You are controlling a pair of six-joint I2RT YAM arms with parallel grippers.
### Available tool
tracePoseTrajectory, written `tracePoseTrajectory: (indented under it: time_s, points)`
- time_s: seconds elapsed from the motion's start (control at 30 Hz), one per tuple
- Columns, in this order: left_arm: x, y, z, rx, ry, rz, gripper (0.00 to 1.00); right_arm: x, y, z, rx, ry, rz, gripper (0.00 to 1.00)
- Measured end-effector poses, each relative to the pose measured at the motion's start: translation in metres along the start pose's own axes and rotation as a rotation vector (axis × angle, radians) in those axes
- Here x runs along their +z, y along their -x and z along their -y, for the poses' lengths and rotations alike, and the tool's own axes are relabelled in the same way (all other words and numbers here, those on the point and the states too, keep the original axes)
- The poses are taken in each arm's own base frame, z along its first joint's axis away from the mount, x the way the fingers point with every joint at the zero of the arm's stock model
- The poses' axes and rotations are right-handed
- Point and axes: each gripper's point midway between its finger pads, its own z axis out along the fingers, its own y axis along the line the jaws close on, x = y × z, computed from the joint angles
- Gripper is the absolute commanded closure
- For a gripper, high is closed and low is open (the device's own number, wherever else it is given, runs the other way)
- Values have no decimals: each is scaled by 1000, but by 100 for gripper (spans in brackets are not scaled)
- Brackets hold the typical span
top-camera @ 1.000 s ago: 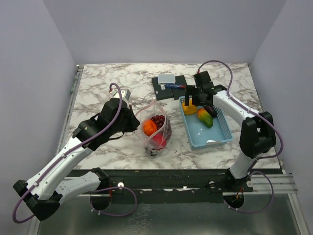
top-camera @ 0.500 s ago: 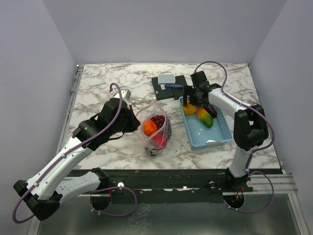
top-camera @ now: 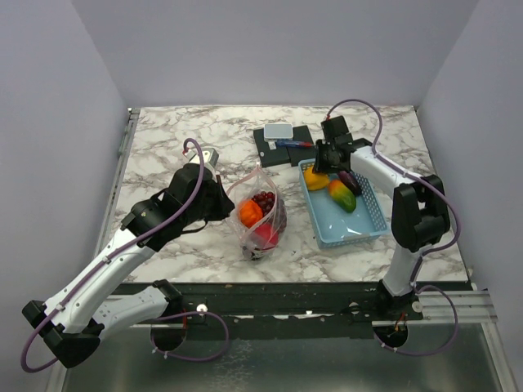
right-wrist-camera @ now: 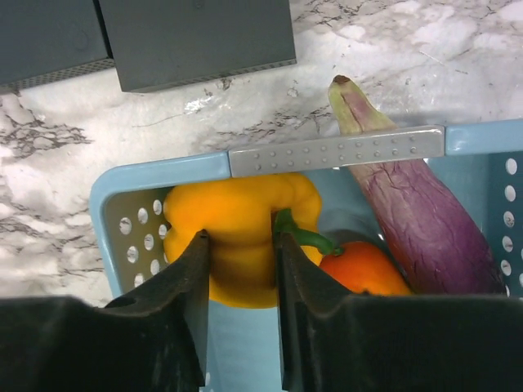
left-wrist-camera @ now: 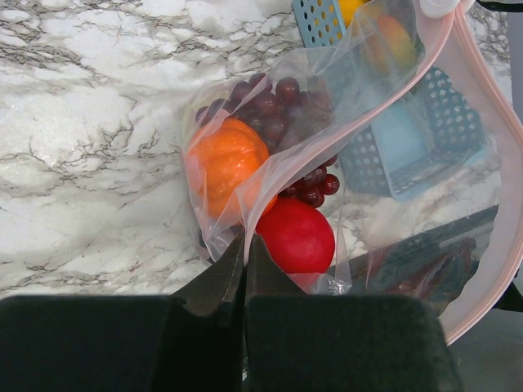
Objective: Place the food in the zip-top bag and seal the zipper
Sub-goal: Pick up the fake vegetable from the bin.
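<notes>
The zip-top bag [top-camera: 260, 216] stands at mid-table, its mouth held up. My left gripper [left-wrist-camera: 243, 245] is shut on the bag's clear edge. Inside the bag [left-wrist-camera: 327, 106] lie an orange piece [left-wrist-camera: 225, 163], dark grapes [left-wrist-camera: 274, 106] and a red ball [left-wrist-camera: 296, 237]. The pink zipper [left-wrist-camera: 491, 82] curves along the open mouth. My right gripper [right-wrist-camera: 239, 241] is down in the far end of the light-blue basket [right-wrist-camera: 155, 173], its fingers pressed on both sides of a yellow pepper [right-wrist-camera: 237, 212]. A purple eggplant [right-wrist-camera: 425, 212] and an orange-red piece [right-wrist-camera: 364, 269] lie beside the pepper.
The basket [top-camera: 351, 237] sits right of the bag. Black blocks [top-camera: 286, 151] with a pale box [top-camera: 278, 131] on top stand just behind the basket, close to my right gripper [top-camera: 323, 163]. In the right wrist view those dark blocks [right-wrist-camera: 196, 37] fill the top left.
My right gripper has dropped into the basket's far end and its jaws have closed from wide open onto the yellow pepper. The left arm and the bag have not moved.
</notes>
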Motion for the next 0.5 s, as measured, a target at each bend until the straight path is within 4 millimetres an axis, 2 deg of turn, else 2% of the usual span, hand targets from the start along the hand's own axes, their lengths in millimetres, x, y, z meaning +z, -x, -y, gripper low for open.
tracePoseTrajectory:
  time_s: [0.17,0.5]
  points:
    - [0,0,0,0,0,0,100,-6,4,0,-1,5,17,99]
    - [0,0,0,-1,0,0,100,-17,-2,4,-2,5,23,99]
